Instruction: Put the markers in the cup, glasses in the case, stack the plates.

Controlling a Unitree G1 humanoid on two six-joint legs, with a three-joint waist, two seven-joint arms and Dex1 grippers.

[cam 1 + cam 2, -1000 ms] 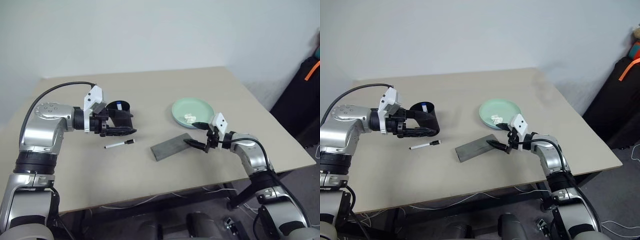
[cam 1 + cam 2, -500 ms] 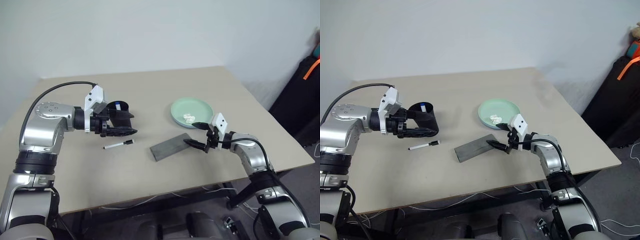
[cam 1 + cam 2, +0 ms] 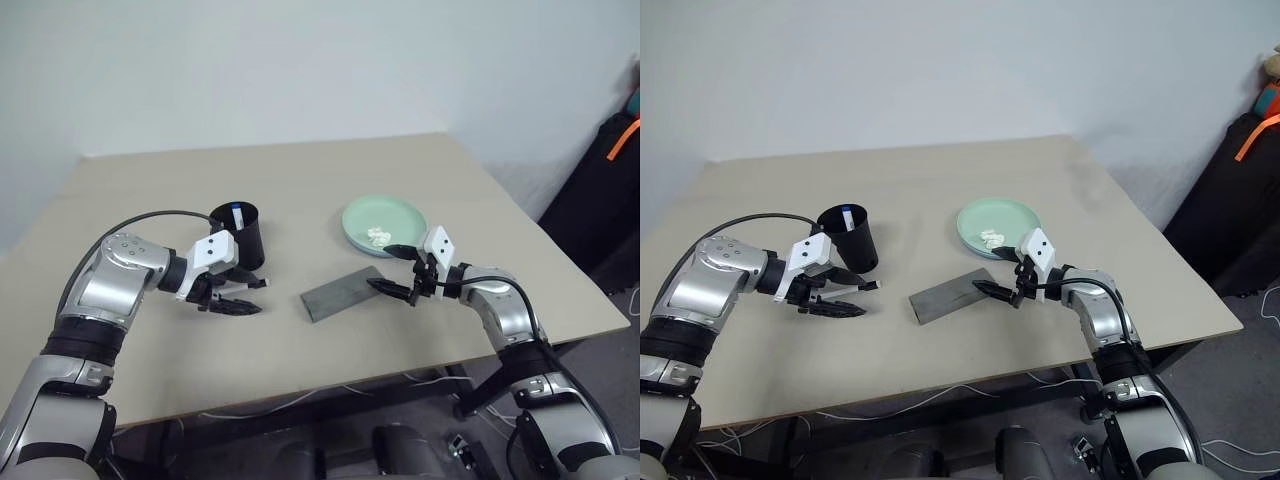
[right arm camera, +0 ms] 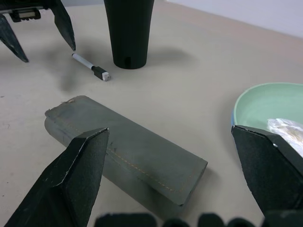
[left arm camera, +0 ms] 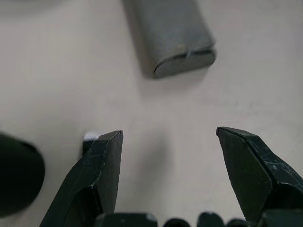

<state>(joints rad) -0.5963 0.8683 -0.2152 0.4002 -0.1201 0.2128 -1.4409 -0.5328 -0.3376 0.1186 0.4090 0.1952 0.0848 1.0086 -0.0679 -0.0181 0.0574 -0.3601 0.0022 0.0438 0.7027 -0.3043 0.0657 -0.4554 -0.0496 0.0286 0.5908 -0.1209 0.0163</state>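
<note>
From the head view, the left tool (image 3: 238, 296) hangs released over the loose marker (image 3: 862, 288) just beside the black cup (image 3: 240, 234); a clumsy close could roll the marker or tip the cup, which already holds one marker. In the right wrist view, the right tool (image 4: 173, 177), spread wide, hovers above the closed grey case (image 4: 125, 153) near the mint green plate (image 4: 258, 101), with open tabletop (image 3: 330, 175) beyond.

Cup (image 3: 241, 238) left of case (image 3: 345, 292), plate (image 3: 384, 224) apparently behind.
</note>
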